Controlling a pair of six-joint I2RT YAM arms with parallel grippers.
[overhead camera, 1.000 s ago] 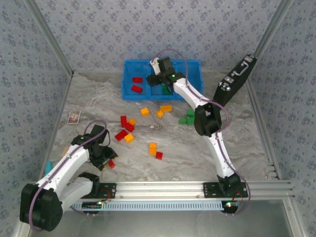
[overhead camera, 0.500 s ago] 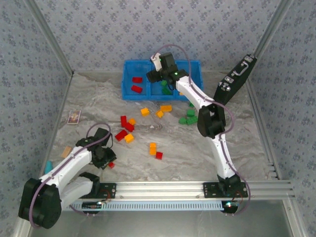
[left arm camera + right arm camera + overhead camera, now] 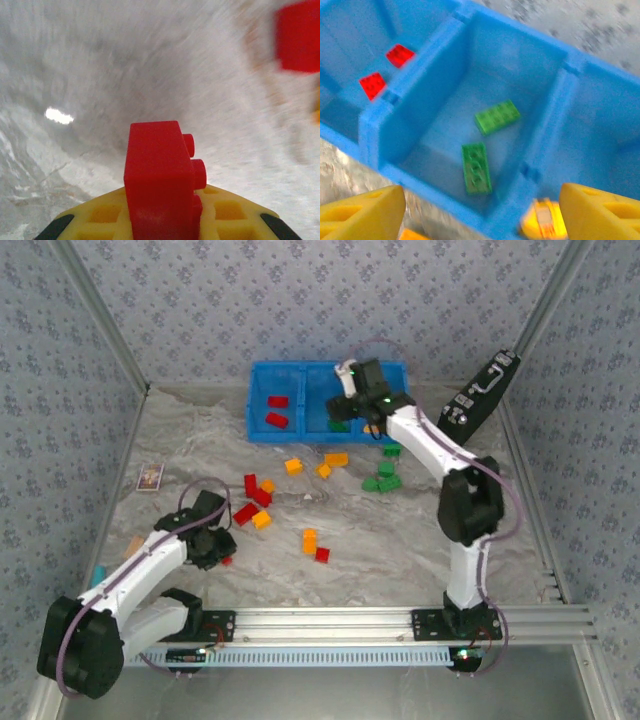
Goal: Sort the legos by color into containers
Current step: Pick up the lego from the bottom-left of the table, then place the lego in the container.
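Nearest the bases, the left gripper [image 3: 214,548] is pinching a red brick [image 3: 160,175] tight between its yellow fingers [image 3: 225,220]. Loose legos [image 3: 262,496] are lying mid-table. Farthest, the right gripper [image 3: 480,200] is hovering wide open and empty over the blue bin [image 3: 300,367], above the middle compartment's two green bricks [image 3: 497,116]; two red ones [image 3: 372,85] are sitting in the left compartment. The pick looks made, and the next move is calling for a carry there

Blue bin [image 3: 435,65], red lego [image 3: 157,180], green legos [image 3: 497,116]
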